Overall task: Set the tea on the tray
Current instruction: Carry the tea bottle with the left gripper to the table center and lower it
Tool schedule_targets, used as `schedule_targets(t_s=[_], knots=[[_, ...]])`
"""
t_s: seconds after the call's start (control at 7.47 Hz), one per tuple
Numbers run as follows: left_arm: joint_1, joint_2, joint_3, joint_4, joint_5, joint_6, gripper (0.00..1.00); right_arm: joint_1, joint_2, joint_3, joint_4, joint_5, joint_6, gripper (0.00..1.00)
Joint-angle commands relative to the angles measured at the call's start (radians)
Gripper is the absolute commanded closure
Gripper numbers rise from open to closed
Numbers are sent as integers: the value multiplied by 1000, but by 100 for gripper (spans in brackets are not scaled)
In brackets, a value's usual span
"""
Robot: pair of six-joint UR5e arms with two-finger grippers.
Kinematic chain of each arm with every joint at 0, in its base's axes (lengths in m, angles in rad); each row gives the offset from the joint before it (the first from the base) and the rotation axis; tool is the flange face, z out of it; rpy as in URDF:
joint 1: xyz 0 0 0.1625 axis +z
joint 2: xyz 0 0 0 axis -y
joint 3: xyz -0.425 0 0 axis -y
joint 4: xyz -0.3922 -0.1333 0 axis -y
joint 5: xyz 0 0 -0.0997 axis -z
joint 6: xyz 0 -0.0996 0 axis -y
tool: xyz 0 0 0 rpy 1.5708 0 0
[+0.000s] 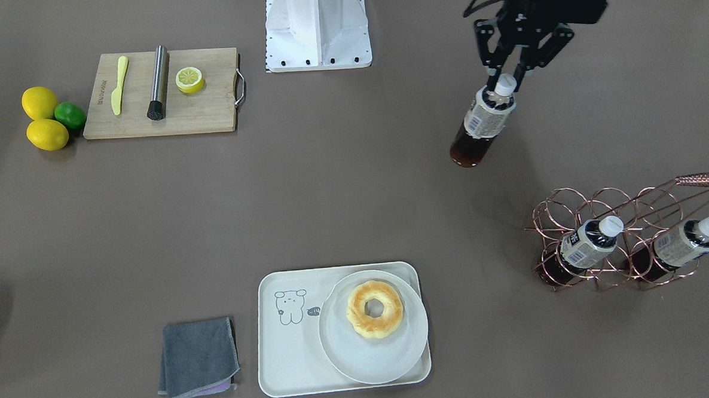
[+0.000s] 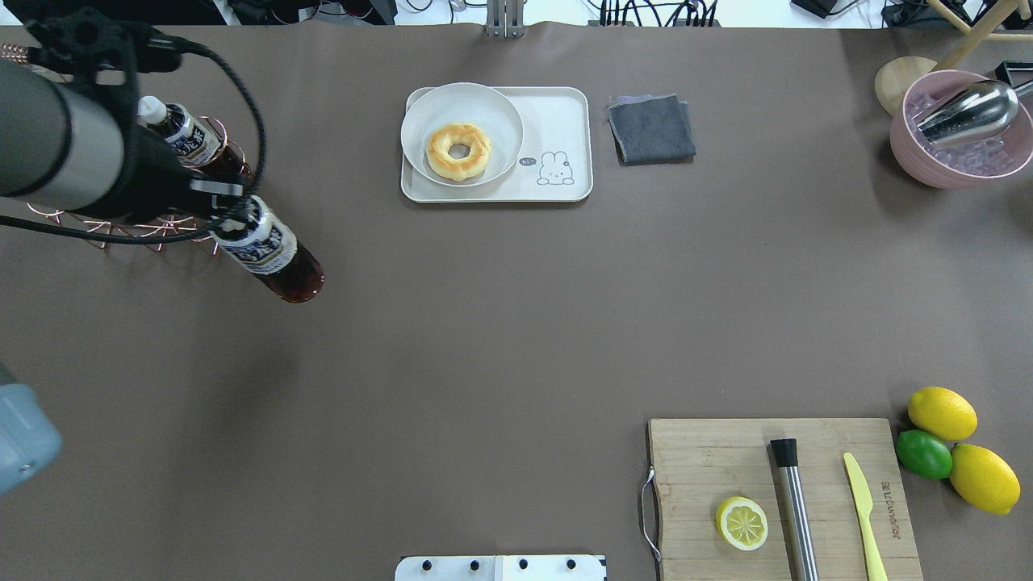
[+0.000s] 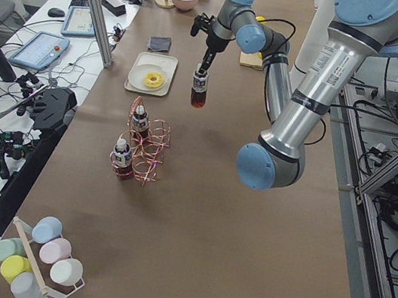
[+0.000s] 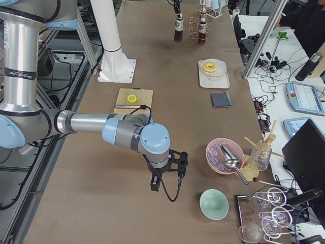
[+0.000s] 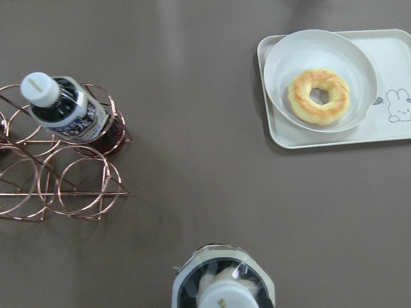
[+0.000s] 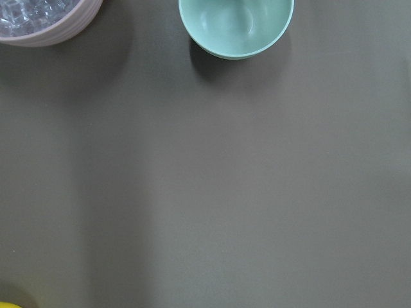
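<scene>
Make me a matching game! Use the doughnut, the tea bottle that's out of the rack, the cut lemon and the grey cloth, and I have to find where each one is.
Things:
1. doughnut
2. tea
3. lemon half
4. grey cloth

Places:
A. on the wooden cutting board
B. lying beside the tray
C. on the round plate
D. held by the left gripper

Pairs: 1-C, 2-D, 3-A, 4-B
</scene>
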Motion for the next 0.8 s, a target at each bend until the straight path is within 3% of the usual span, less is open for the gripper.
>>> schedule_targets(t_s=[0.0, 0.27, 0.67], knots=[[187, -299, 170, 111, 108, -196, 100, 0, 3, -1, 0, 1, 2, 0], [282, -445, 318, 110, 186, -215, 100, 0, 6, -4, 0, -2, 2, 0], [332, -469, 372, 100, 220, -244, 100, 0, 1, -1, 0, 0, 1, 0]])
